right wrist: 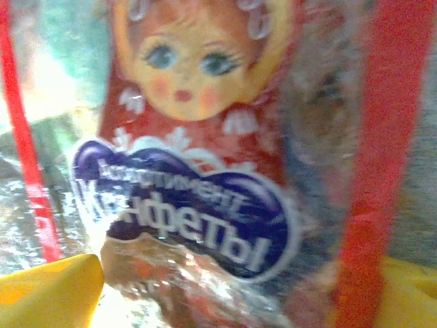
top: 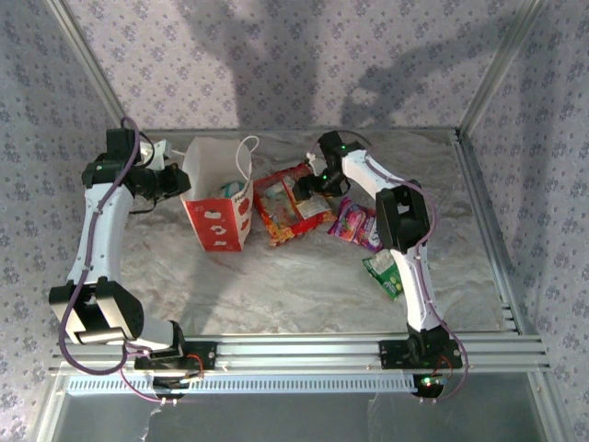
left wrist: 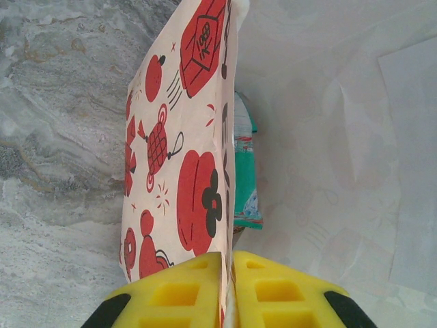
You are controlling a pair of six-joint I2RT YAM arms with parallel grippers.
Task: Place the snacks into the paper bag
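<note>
The white paper bag (top: 219, 201) with red prints stands open at the left. My left gripper (top: 175, 181) is shut on its left wall, which is pinched between the yellow fingers (left wrist: 171, 297). Inside the bag leans a teal packet (left wrist: 244, 171). The large red packet (top: 290, 207), printed with a doll's face (right wrist: 191, 68), lies flat right of the bag. My right gripper (top: 308, 187) is down over it, open, and its yellow fingertips (right wrist: 48, 294) stand wide apart on either side. A purple-pink packet (top: 355, 224) and a green packet (top: 382, 274) lie further right.
The marble-patterned tabletop (top: 276, 295) has free room in front of the bag. A metal frame rail (top: 488, 221) runs along the right edge. Patterned walls close in the back and sides. The right arm's forearm (top: 405, 221) hangs above the purple-pink packet.
</note>
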